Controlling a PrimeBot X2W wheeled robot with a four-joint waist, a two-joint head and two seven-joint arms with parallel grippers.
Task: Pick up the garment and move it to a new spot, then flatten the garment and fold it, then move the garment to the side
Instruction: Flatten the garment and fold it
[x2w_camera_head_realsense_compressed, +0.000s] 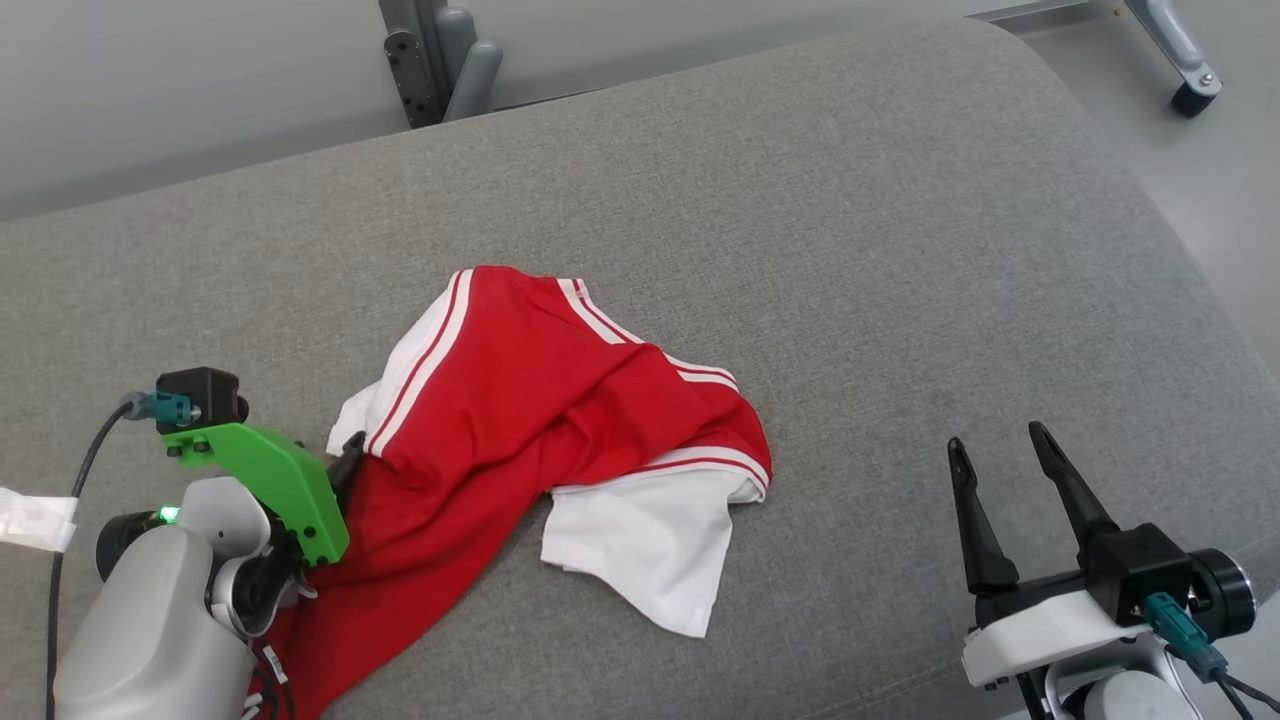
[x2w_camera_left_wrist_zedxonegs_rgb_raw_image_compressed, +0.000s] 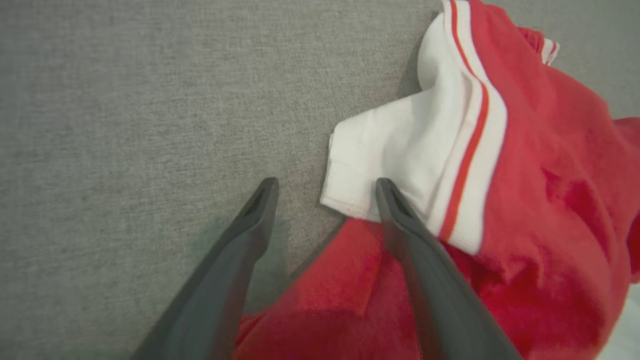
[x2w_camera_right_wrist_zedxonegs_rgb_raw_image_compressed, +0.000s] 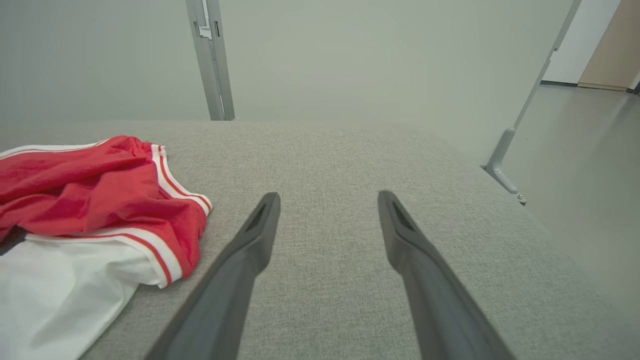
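- Head view: the red and white jersey (x2w_camera_head_realsense_compressed: 540, 400) lies crumpled left of centre on the grey fabric tabletop (x2w_camera_head_realsense_compressed: 850, 200). The left hand (x2w_camera_head_realsense_compressed: 345, 462) sits at its left edge. The right hand (x2w_camera_head_realsense_compressed: 997, 440) is spread wide, well apart from it, over bare fabric.
- Left wrist view: fingers are apart, holding nothing. One tip is over the white sleeve (x2w_camera_left_wrist_zedxonegs_rgb_raw_image_compressed: 390, 145), the other over tabletop. Closing here might pinch only the sleeve hem, so the jersey could slip or dangle lopsided.
- Right wrist view: the jersey sits off to one side of the spread fingers, probably too far for a quick save.
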